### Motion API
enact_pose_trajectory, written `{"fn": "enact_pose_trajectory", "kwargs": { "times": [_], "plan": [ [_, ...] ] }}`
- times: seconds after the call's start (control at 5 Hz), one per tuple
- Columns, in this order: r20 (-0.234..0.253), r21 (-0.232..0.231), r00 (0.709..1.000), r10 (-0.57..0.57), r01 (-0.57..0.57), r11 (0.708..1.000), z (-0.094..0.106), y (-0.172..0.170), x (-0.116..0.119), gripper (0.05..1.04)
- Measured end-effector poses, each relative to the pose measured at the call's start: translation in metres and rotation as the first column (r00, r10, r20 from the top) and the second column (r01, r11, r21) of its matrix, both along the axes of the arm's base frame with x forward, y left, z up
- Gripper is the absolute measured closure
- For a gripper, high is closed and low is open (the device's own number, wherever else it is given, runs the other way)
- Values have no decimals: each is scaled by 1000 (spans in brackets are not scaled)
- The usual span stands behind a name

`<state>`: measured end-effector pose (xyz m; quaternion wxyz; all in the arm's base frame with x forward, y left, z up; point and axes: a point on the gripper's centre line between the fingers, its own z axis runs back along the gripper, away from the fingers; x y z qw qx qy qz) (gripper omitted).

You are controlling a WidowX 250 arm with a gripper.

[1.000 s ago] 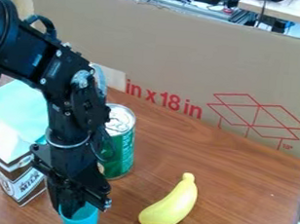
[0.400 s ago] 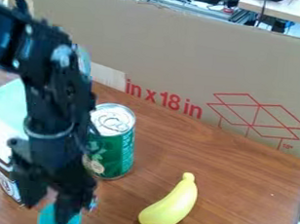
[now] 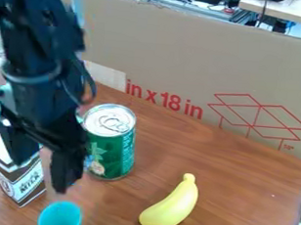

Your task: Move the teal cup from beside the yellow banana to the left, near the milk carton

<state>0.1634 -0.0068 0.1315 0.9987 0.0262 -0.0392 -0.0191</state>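
1. The gripper had risen and swung toward the view's left since the first frame; the cup had shifted left too, then kept its place from the second frame.
2. The gripper hung wide, its fingers parted with nothing held between them, probably because it had let go of the cup (a guess from how close they were).
3. The cup stood at the view's bottom edge, mouth up, on the table, its base presumably bearing it.
4. The carton was upright behind the fingers, and the can stood just beside them.
5. The banana lay farther right, before the cardboard.
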Motion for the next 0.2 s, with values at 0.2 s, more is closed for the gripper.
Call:
{"fn": "enact_pose_trajectory", "kwargs": {
  "times": [0.2],
  "plan": [
    [-20,6,999,-49,49,999,14,0,1,81]
  ]
}}
